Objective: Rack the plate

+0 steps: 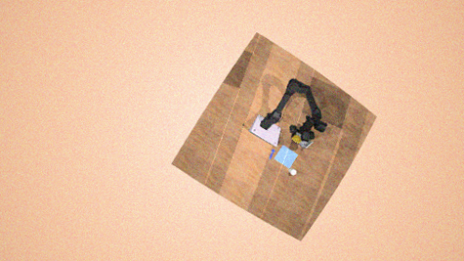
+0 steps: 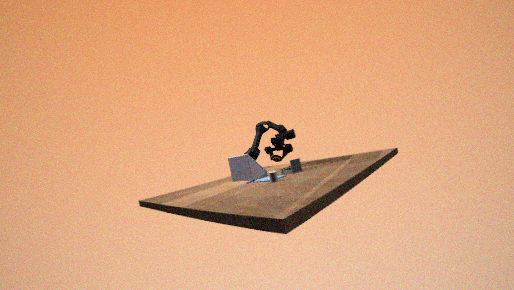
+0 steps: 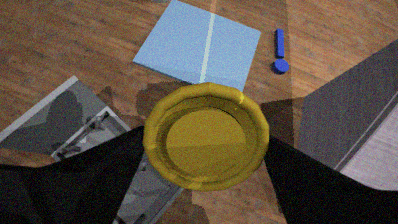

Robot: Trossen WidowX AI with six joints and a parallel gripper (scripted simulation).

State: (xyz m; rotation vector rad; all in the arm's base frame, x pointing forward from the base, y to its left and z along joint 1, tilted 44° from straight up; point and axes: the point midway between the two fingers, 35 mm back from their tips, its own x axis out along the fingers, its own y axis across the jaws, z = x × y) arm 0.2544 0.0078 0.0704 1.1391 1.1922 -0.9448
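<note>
The gripper (image 1: 302, 137) (image 2: 277, 151) (image 3: 205, 136) grips the yellow plate (image 1: 296, 138) (image 2: 276, 158) (image 3: 206, 137) across its rim, held between the fingers above the desk (image 1: 226, 155) (image 2: 225, 200) (image 3: 107, 40), and from where I stand, lowering it off-line could knock its edge on the grey dish rack (image 1: 310, 144) (image 2: 296, 165) (image 3: 75, 80) just below.

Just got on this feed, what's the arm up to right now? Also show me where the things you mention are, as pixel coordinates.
The gripper (image 1: 299, 134) (image 2: 278, 154) (image 3: 205, 136) is shut on the yellow plate (image 1: 296, 138) (image 2: 276, 158) (image 3: 206, 137), holding it up off the wooden table (image 1: 247, 184) (image 2: 225, 202) (image 3: 30, 55). In the wrist view, a grey rack-like piece (image 3: 105, 131) lies below and to the left, probably the dish rack, and a light-blue square (image 1: 286, 156) (image 2: 267, 178) (image 3: 195, 42) lies beyond the plate. The plate isn't standing in a slot; placing and letting go remain.
</note>
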